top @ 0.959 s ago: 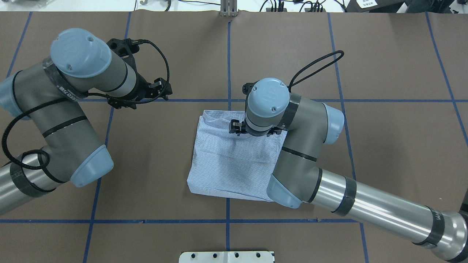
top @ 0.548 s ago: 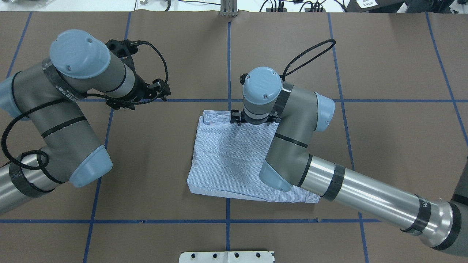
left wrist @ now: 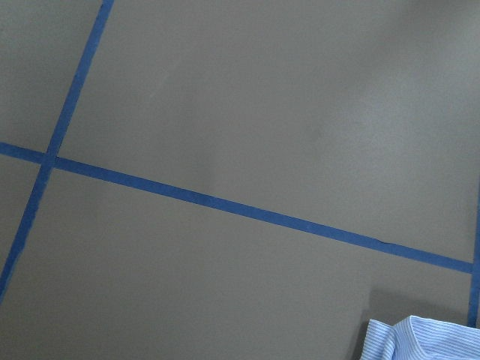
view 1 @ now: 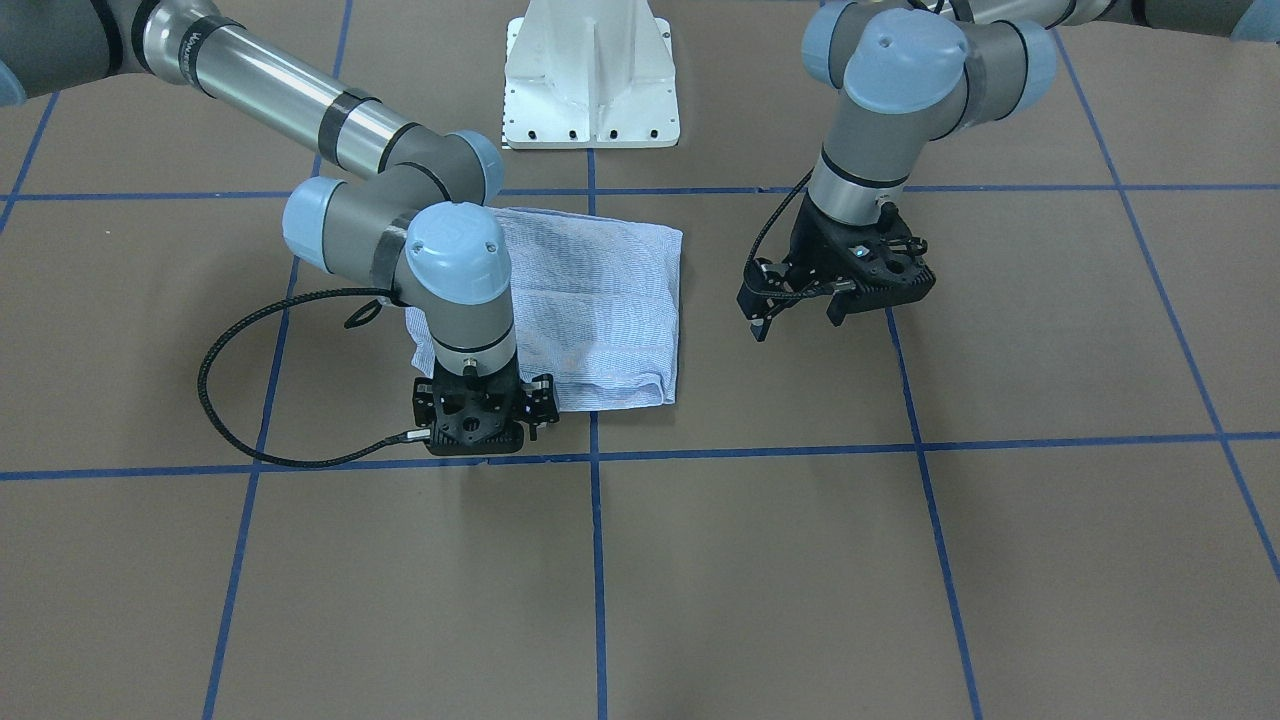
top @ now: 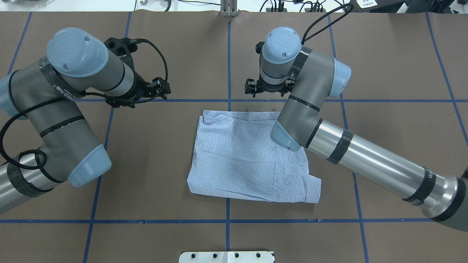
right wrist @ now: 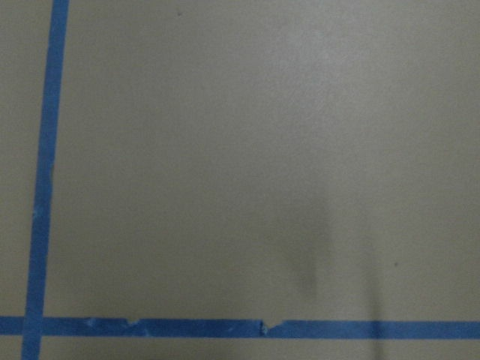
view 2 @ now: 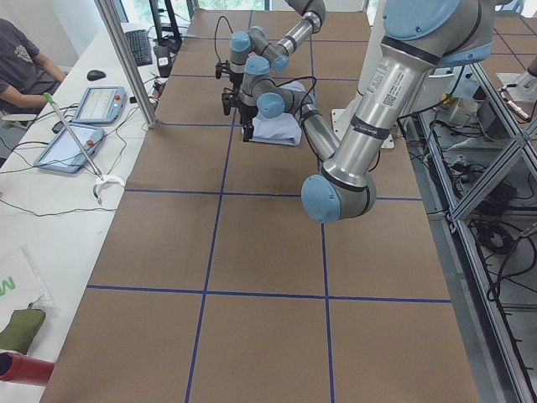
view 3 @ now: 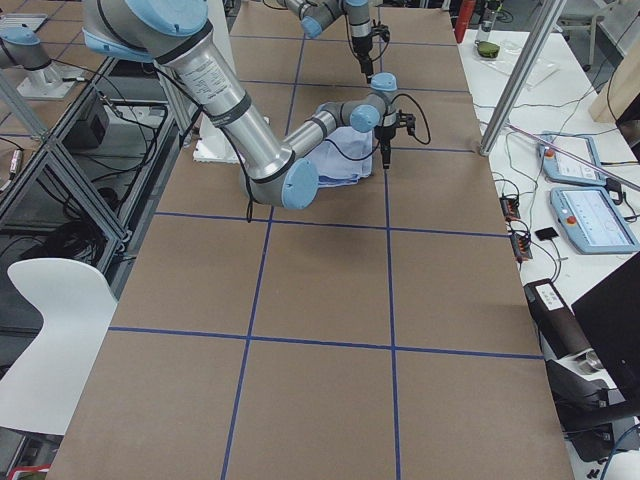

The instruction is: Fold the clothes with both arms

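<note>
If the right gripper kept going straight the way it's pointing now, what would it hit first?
Probably the bare table, near a blue tape line. The right gripper points straight down just beyond the shirt, and its wrist view shows no cloth below.

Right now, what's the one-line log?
shirt: folded, lying flat | right end effector: off shirt, empty | left end effector: aside, empty

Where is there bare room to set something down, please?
Bare: the table strip beyond the blue tape line, operators' side, and between the shirt and left arm. Crowded: the shirt's far edge, by the right gripper.
</note>
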